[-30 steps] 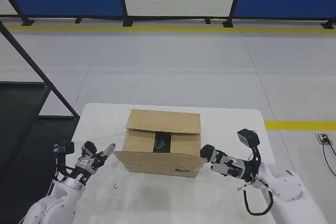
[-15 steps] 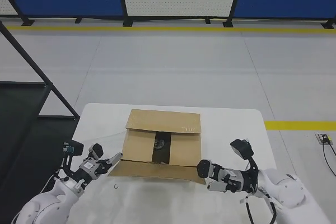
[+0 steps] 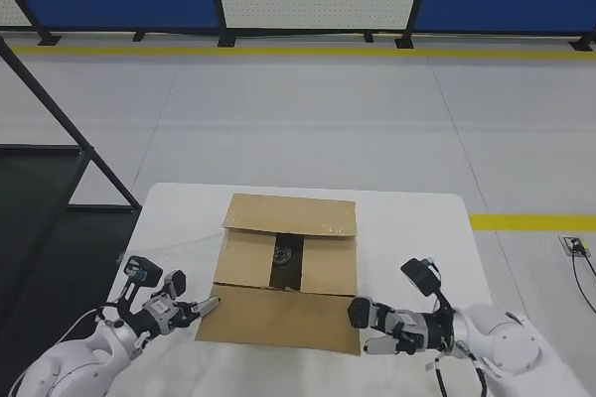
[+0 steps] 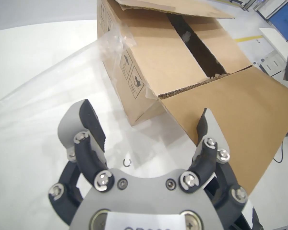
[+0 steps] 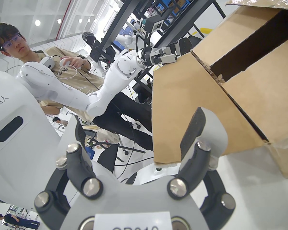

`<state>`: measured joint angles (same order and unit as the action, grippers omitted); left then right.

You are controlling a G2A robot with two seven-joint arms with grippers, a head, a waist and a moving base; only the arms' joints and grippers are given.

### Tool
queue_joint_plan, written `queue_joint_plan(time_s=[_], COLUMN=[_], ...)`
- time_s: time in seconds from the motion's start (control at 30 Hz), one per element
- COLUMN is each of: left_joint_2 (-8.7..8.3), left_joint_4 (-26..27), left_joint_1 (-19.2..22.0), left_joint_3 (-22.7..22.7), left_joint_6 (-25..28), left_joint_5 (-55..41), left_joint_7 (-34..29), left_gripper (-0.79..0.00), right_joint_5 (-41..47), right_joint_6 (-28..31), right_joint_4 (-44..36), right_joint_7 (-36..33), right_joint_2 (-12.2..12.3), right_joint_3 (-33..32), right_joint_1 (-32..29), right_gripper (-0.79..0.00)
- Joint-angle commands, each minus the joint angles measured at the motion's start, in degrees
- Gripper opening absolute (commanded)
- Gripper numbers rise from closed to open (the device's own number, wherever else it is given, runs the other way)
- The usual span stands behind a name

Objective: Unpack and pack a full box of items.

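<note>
Left end effector (image 4: 146, 111) gapes beside brown cardboard box (image 4: 172, 48), flap (image 4: 230, 111) folded outward.

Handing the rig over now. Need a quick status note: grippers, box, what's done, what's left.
Left gripper: jaws open, at the near flap's left corner.
Right gripper: jaws open, the flap's right corner between them.
Box: mid-table, near flap folded out toward the robot, far flap lifted, inner flaps shut with a dark gap between.
Done: outer flaps open.
Left: open inner flaps, unpack, repack.
</note>
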<state>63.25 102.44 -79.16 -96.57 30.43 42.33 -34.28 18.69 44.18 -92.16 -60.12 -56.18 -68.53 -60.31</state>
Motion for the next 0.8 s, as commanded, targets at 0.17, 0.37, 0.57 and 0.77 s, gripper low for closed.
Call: queue_joint_plan(time_s=[0.17, 0.37, 0.57, 0.77], left_joint_2=[0.09, 0.08, -0.04, -0.14], left_joint_4=[-1.54, -2.83, -2.81, -2.65], left_joint_1=[1.41, 2.65, 3.09, 3.4], left_joint_3=[3.65, 5.75, 7.03, 8.36], left_joint_6=[-2.72, -3.65, -2.91, -2.61], left_joint_5=[4.02, 5.33, 5.1, 5.42], left_joint_7=[2.17, 2.99, 3.09, 3.09], left_gripper=[0.0, 0.0, 0.0, 0.0], right_joint_5=[1.74, 6.04, 6.75, 7.37], right_joint_6=[1.44, 3.2, 3.66, 3.94], right_joint_4=[0.35, 2.06, 2.46, 2.62], right_joint_7=[1.44, 3.21, 3.67, 3.95], right_joint_2=[1.43, 2.38, 3.05, 3.6], right_joint_3=[1.49, 1.34, 1.97, 2.46], right_joint_1=[0.36, 0.32, 0.73, 1.33], right_gripper=[0.0, 0.0, 0.0, 0.0])
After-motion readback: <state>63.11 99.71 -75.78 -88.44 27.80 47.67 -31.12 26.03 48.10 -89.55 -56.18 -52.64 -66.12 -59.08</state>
